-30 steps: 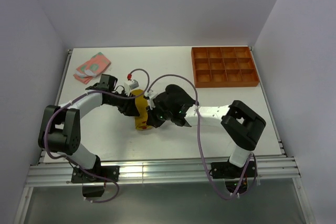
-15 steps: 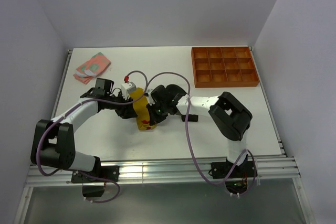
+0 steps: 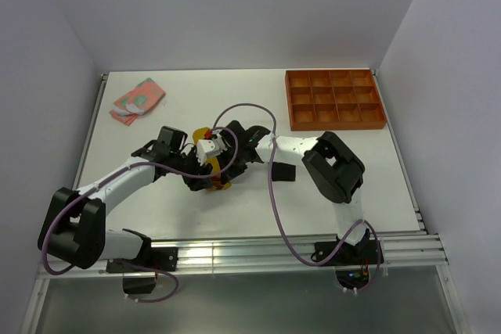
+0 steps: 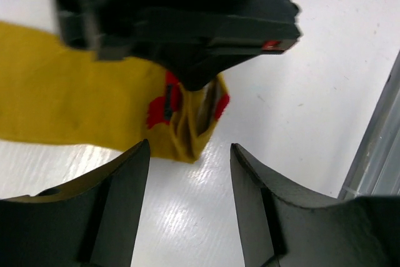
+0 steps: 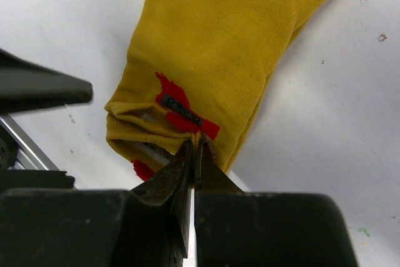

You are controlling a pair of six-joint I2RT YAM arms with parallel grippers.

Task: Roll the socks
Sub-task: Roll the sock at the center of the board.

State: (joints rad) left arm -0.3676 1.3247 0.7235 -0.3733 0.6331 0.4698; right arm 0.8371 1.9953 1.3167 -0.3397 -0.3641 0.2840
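The mustard-yellow sock (image 5: pixel 219 42) lies flat on the white table, its cuff with a red tag toward the near edge. My right gripper (image 5: pixel 195 145) is shut on that cuff, pinching a fold of fabric beside the tag. My left gripper (image 4: pixel 189 157) stands open just short of the same cuff end, with only bare table between its fingers. From above, both grippers crowd over the yellow sock (image 3: pixel 213 171) at the table's middle and hide most of it. The pink sock with green patches (image 3: pixel 137 99) lies at the back left. A black sock shows beside my right arm.
The orange tray with square compartments (image 3: pixel 334 99) sits at the back right. A metal rail (image 3: pixel 235 254) runs along the near edge, close to the left gripper's right side. Purple cables (image 3: pixel 274 193) loop over both arms.
My left gripper has opened wider and swung round to the sock's cuff end. The right arm has pulled in toward the left, still pinching the cuff.
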